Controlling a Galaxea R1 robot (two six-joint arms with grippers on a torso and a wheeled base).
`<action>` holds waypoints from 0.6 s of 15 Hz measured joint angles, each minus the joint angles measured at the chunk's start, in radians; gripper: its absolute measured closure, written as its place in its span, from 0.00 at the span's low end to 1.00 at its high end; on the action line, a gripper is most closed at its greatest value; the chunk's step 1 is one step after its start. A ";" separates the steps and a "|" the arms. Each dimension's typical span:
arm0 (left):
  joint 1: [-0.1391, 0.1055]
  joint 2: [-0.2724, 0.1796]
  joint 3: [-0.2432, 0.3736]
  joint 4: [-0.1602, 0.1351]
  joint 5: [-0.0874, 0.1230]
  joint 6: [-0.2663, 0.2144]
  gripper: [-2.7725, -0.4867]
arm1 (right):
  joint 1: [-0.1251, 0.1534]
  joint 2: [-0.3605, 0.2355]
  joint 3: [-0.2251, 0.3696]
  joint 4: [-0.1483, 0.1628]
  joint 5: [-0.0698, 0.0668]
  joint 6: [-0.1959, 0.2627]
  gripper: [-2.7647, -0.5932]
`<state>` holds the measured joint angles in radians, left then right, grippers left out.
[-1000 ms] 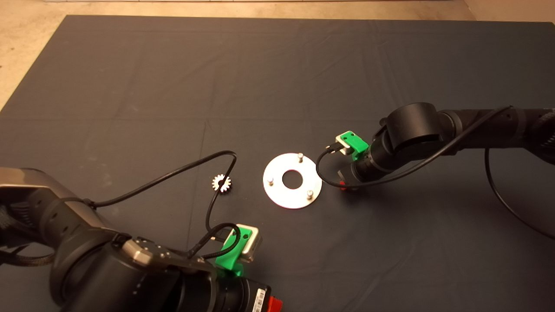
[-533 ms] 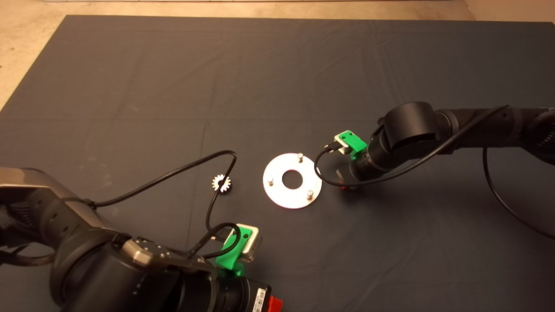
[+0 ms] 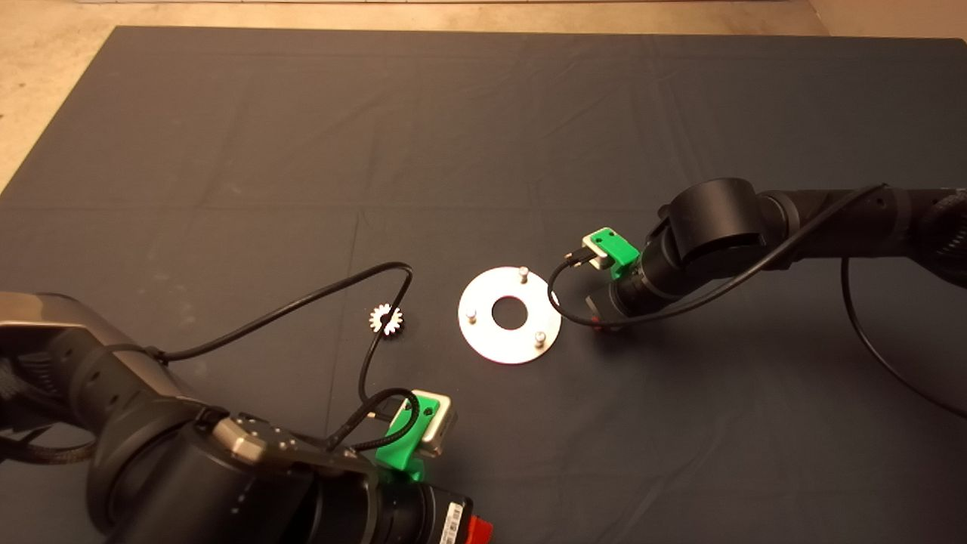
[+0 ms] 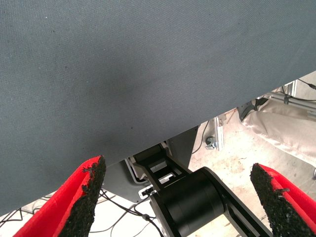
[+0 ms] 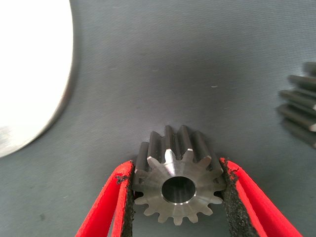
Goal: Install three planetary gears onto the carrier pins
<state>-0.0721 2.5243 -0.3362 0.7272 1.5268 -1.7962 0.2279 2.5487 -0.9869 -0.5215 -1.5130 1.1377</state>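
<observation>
A flat silver plate (image 3: 491,341) lies mid-mat with three carrier pins (image 3: 523,270) standing bare on it. Just right of the plate my right gripper (image 3: 600,325) is down at the mat, mostly hidden under its wrist. Its wrist view shows the gripper (image 5: 178,190) shut on a dark planetary gear (image 5: 177,185), both pads against its teeth. A second gear (image 5: 298,118) lies on the mat beside it, and the plate's rim (image 5: 29,74) shows close by. A third gear (image 3: 387,319) lies left of the plate. My left gripper (image 4: 177,168) is parked open at the lower left.
A black cable (image 3: 317,302) from the left arm loops over the mat close to the left gear. The left wrist view shows the mat's edge (image 4: 148,148) and the robot's base with floor beyond. Bare mat stretches behind the plate.
The right gripper has closed on its gear. The left arm, the plate and the left gear have not moved.
</observation>
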 joint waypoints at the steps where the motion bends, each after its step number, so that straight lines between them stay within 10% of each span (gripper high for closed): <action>1: 0.000 0.000 0.000 0.000 0.000 0.000 0.30 | -0.002 0.000 0.012 0.000 0.000 0.000 0.80; 9: 0.000 0.014 0.000 0.002 0.000 0.000 0.30 | 0.001 -0.005 0.098 0.001 -0.014 0.004 0.82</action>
<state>-0.0721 2.5385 -0.3362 0.7291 1.5268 -1.7962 0.2287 2.5434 -0.8885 -0.5204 -1.5268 1.1421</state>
